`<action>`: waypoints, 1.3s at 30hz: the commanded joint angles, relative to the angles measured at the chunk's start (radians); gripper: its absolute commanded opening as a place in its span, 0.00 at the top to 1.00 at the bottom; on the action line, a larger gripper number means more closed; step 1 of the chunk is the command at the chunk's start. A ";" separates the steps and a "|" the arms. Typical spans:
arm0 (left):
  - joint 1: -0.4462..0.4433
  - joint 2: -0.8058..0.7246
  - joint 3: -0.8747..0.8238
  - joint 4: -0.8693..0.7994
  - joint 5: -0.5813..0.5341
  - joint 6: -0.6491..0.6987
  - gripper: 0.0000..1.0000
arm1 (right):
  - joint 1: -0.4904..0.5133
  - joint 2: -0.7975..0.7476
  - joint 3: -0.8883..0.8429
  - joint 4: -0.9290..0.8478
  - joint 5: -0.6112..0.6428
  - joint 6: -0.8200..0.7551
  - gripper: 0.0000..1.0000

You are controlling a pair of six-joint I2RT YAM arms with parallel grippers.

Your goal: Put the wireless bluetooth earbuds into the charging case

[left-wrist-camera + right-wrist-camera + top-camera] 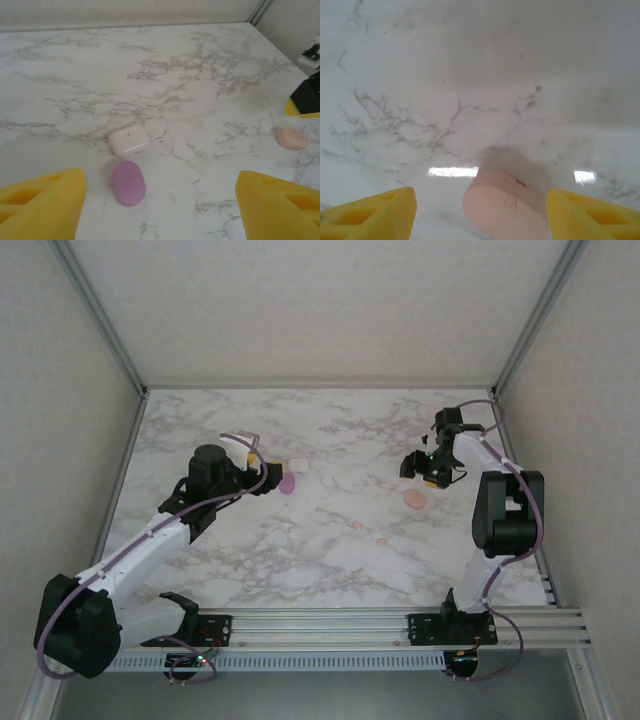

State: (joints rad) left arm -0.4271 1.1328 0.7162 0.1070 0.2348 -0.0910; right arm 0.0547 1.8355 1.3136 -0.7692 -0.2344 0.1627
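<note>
Wide apart, the right claw (481, 196) hangs over the peach charging case (505, 202); the left claw (160, 180) gapes too, well left of it. Two peach earbuds (358, 526) lie on the worktop (330, 570) near that case.

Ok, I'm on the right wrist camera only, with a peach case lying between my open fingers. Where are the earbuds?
Observer: The top view shows two tiny peach earbuds loose on the table. They are nearer the arm bases than your peach case and toward the left arm's side.
Operator: Any other cases out there?
Observer: Yes, a white case and a purple case lie close together on the left half of the table.
Operator: Is the left arm holding anything?
Observer: No. The left end effector is open with nothing between its fingers, and those two cases lie just ahead of it.
</note>
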 commanded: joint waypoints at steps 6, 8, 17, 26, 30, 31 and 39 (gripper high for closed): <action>0.007 -0.077 0.025 -0.030 0.007 0.002 0.22 | -0.001 0.041 -0.082 0.001 -0.122 -0.027 0.31; 0.007 -0.079 0.026 -0.030 0.006 0.005 0.21 | 0.000 0.013 -0.114 0.006 -0.127 -0.037 0.31; 0.007 -0.059 0.030 -0.007 0.021 -0.010 0.21 | 0.055 -0.083 -0.179 0.001 0.042 -0.040 0.33; 0.007 -0.054 0.028 -0.013 0.020 -0.010 0.21 | 0.141 -0.053 -0.172 0.003 0.246 -0.056 0.40; 0.007 -0.050 0.031 -0.013 0.025 -0.011 0.21 | 0.160 -0.034 -0.177 0.020 0.265 -0.056 0.47; 0.007 -0.048 0.032 -0.013 0.025 -0.012 0.21 | 0.163 -0.032 -0.177 0.023 0.268 -0.056 0.47; 0.007 -0.042 0.046 -0.029 0.022 -0.027 0.21 | 0.163 -0.018 -0.170 0.022 0.258 -0.060 0.50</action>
State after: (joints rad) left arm -0.4271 1.0828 0.7189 0.0902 0.2386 -0.0994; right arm 0.2142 1.8038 1.1458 -0.7414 0.0078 0.1150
